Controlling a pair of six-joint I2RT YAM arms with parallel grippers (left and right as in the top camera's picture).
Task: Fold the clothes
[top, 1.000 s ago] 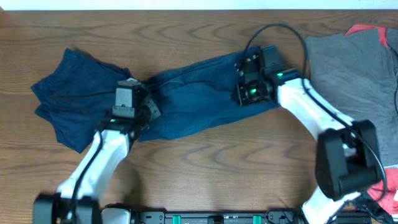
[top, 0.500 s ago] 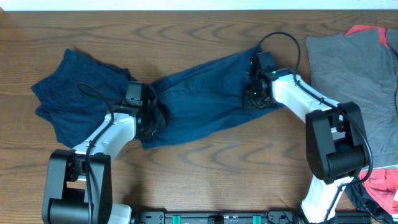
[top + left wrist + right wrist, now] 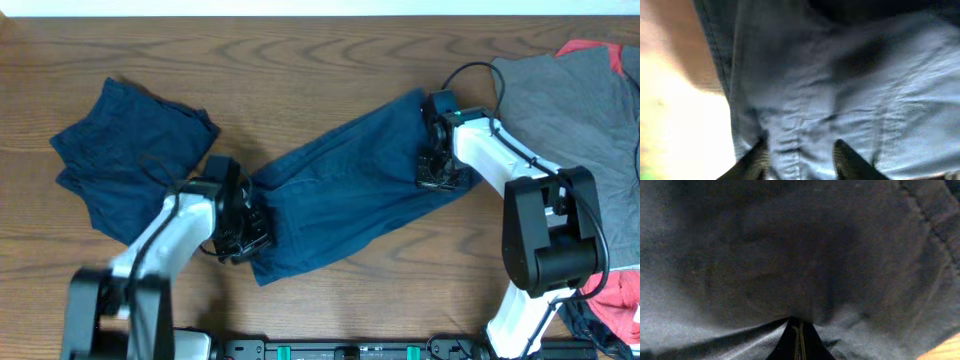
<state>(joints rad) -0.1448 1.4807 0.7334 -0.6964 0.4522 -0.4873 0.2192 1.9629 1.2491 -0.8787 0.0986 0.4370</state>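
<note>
The table [image 3: 330, 45] is brown wood with a visible grain and a slight sheen; the shorts [image 3: 350, 190] are matt, dark blue woven cloth with stitched seams; the grey garment [image 3: 560, 110] is soft, matt cloth
</note>
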